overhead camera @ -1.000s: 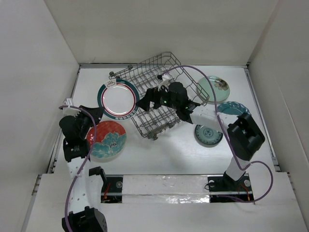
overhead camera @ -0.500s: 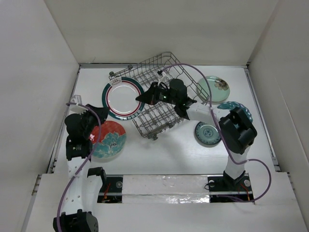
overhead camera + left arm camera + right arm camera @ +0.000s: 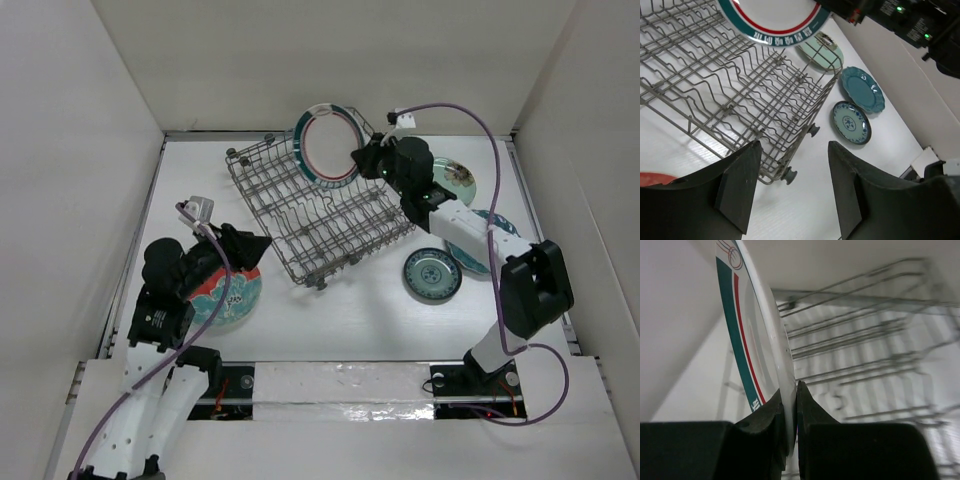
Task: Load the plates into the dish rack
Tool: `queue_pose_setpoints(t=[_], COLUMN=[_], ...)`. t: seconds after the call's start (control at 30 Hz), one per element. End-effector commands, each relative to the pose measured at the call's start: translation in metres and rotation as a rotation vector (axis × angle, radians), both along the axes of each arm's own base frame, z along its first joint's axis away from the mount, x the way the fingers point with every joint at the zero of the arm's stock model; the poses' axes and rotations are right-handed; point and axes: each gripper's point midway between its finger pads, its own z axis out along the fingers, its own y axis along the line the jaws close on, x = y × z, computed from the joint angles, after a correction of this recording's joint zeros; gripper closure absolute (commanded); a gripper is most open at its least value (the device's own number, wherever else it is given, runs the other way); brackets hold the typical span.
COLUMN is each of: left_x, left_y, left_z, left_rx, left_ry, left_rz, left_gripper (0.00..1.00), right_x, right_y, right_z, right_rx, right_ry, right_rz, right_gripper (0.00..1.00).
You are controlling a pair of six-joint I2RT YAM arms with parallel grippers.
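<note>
Right gripper (image 3: 356, 160): we see it pinching the teal-rimmed white plate (image 3: 327, 143) tilted over the far edge of the dish rack (image 3: 320, 215).
Left gripper (image 3: 258, 245): above the red floral plate (image 3: 222, 292), apparently clear of it.
Right of rack: mint plate (image 3: 455, 183), scalloped teal plate (image 3: 490, 217), ringed teal plate (image 3: 432, 275).

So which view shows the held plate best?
Top external: the white teal-rimmed plate shows nearly its whole face. Left wrist catches only its lower rim; right wrist sees it edge-on in the right gripper.

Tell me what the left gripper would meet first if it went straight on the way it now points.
Probably the grey metal wire dish rack: the open left gripper aims at its near corner, above a small dark wheel. Depth is unclear, so it might reach the white table first.
</note>
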Motion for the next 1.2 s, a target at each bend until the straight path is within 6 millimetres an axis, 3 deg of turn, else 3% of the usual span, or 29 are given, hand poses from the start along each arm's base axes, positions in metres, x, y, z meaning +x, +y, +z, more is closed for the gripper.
queue_pose_setpoints(t=[0.0,0.07,0.13,0.23,0.33,0.37,0.47,0.53,0.6,0.73,0.93,1.17], left_x=[-0.017,-0.021,-0.027,-0.03,-0.024,-0.026,-0.023,-0.019,-0.015,-0.017,-0.015,-0.015], left_y=[-0.002,-0.001,0.001,0.001,-0.001,0.0,-0.001,-0.002,-0.002,-0.001,-0.002,-0.002], left_z=[0.023,0.028,0.034,0.033,0.027,0.03,0.038,0.027,0.018,0.016,0.013,0.012], left_rx=[0.034,0.034,0.033,0.029,0.029,0.025,0.022,0.034,0.047,0.047,0.05,0.047], left_ry=[-0.123,-0.15,-0.185,-0.169,-0.092,-0.088,-0.091,-0.082,-0.058,-0.08,-0.077,-0.076], left_rz=[-0.046,-0.045,-0.045,-0.045,-0.045,-0.045,-0.045,-0.046,-0.048,-0.048,-0.048,-0.048], left_gripper=[0.49,0.59,0.67,0.73,0.73,0.73,0.73,0.72,0.72,0.7,0.68,0.68], right_x=[0.031,0.046,0.053,0.069,0.084,0.085,0.097,0.104,0.109,0.12,0.123,0.104], right_y=[-0.066,-0.085,-0.092,-0.109,-0.116,-0.118,-0.119,-0.126,-0.125,-0.121,-0.115,-0.108], right_z=[0.046,0.043,0.038,0.032,0.022,0.027,0.014,-0.004,-0.007,-0.024,-0.044,-0.068], right_rx=[-0.172,-0.267,-0.327,-0.409,-0.51,-0.521,-0.599,-0.655,-0.661,-0.695,-0.702,-0.731], right_ry=[-0.162,-0.177,-0.186,-0.2,-0.206,-0.217,-0.212,-0.185,-0.181,-0.165,-0.14,-0.12], right_rz=[-0.343,-0.405,-0.418,-0.465,-0.509,-0.519,-0.53,-0.569,-0.575,-0.566,-0.531,-0.528], right_gripper=[1.0,1.0,1.0,1.0,1.0,1.0,1.0,1.0,1.0,1.0,1.0,0.98])
